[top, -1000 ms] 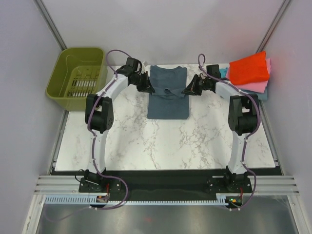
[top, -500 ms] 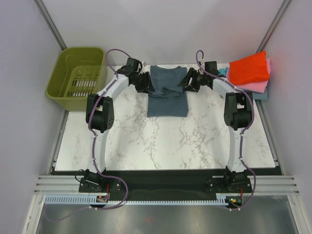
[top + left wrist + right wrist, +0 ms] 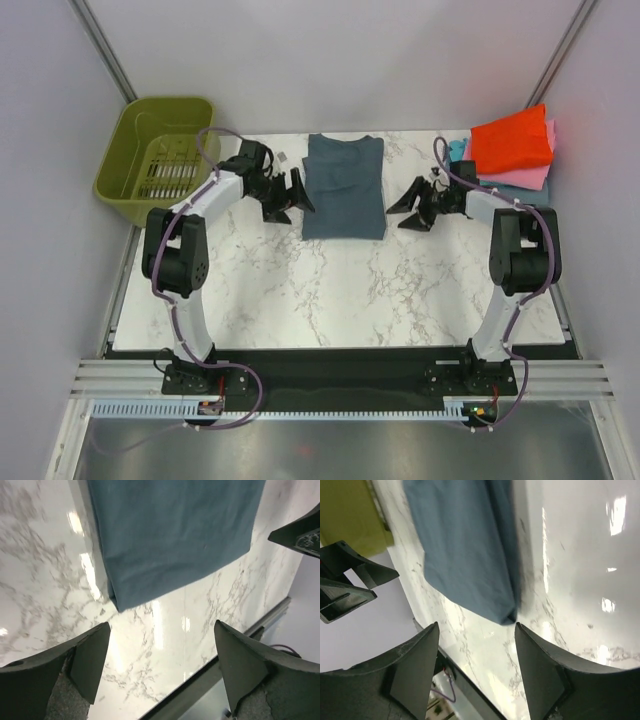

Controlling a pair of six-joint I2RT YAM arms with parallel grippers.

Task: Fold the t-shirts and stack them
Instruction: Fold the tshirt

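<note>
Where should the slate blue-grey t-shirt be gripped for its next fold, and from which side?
Probably its two near corners, each arm coming in from its own side. The slate blue-grey t-shirt lies flat as a long narrow rectangle, and the open left gripper and right gripper flank its long edges.

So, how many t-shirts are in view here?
4: blue-grey t-shirt at far middle; red-orange t-shirt atop pink t-shirt and teal t-shirt, stacked far right. Others may be hidden beneath.
</note>
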